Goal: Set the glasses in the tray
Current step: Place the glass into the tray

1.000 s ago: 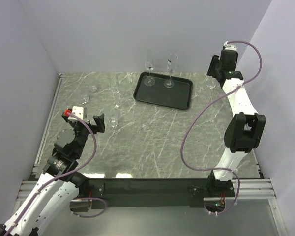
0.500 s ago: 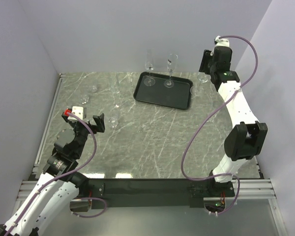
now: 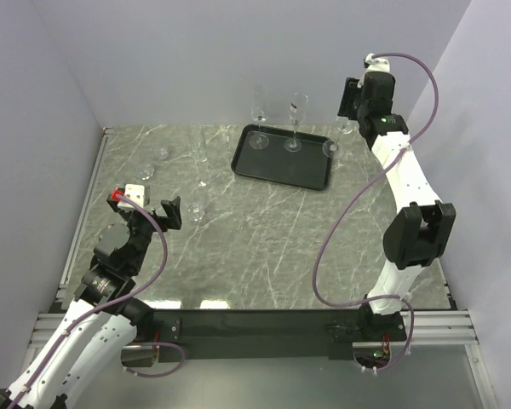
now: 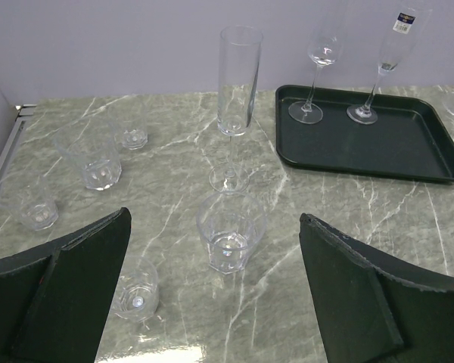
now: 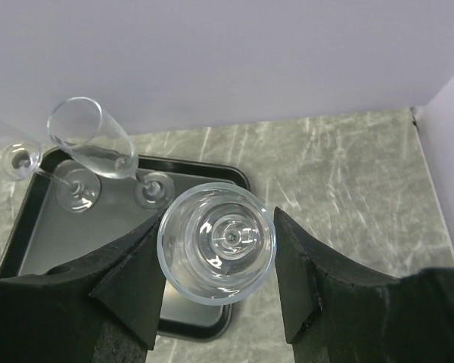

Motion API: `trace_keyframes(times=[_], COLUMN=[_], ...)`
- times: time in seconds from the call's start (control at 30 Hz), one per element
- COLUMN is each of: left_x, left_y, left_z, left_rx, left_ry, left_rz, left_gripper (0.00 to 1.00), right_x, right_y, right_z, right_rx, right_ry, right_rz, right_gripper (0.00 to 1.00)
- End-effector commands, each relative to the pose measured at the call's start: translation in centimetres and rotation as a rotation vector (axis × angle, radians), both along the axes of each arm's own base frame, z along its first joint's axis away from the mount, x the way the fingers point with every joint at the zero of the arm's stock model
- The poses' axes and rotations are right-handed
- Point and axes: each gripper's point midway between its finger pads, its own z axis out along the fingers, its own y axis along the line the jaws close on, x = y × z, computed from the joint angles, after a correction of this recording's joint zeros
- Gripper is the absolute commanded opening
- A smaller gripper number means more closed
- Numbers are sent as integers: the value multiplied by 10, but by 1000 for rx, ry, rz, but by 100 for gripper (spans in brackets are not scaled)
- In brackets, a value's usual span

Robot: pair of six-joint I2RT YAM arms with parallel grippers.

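The step in hand looks like the carrying-in of a third glass. At upper centre of the overhead view lies the black tray (image 3: pixel 281 166), and at its upper-right corner the right gripper (image 5: pixel 216 253) is clamped on the bowl of a stemmed wine glass (image 5: pixel 216 242), held upright with its foot about over the tray's rim; whether the foot touches anything I cannot tell. Two glasses already stand along the tray's upper edge, a stemmed glass (image 4: pixel 323 53) and a flute (image 4: pixel 388 57). The next move, as I judge it, calls for shifting toward frame left over bare tray floor, well apart from those two, lowering until the foot sits flat, then spreading the fingers. Plain pale walls (image 3: pixel 196 51) box in a grey-green marbled table (image 3: pixel 264 247). At lower left the left gripper (image 4: pixel 214 227) hangs fully spread and empty, facing the waiting glasses: a tall flute (image 4: pixel 237 83), a tumbler (image 4: pixel 230 231) just below it in the wrist view, a faceted tumbler (image 4: pixel 91 155), and small tumblers (image 4: pixel 26 200) toward the left edge.
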Motion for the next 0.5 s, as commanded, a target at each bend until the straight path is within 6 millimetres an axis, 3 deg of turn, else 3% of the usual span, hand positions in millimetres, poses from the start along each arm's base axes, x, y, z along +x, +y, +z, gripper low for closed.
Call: trace_keyframes(times=[0.0,0.47], left_x=[2,2], left_y=[-2,-5], left_z=[8,8], left_rx=[0,5], left_ry=[-32,-38], left_rz=[-13,-27], left_gripper=[99,99], right_x=[17,59], right_y=[18,41], right_z=[44,13], right_rx=[25,21], right_ry=[-131,-98], right_rz=[37,57], right_gripper=[12,12])
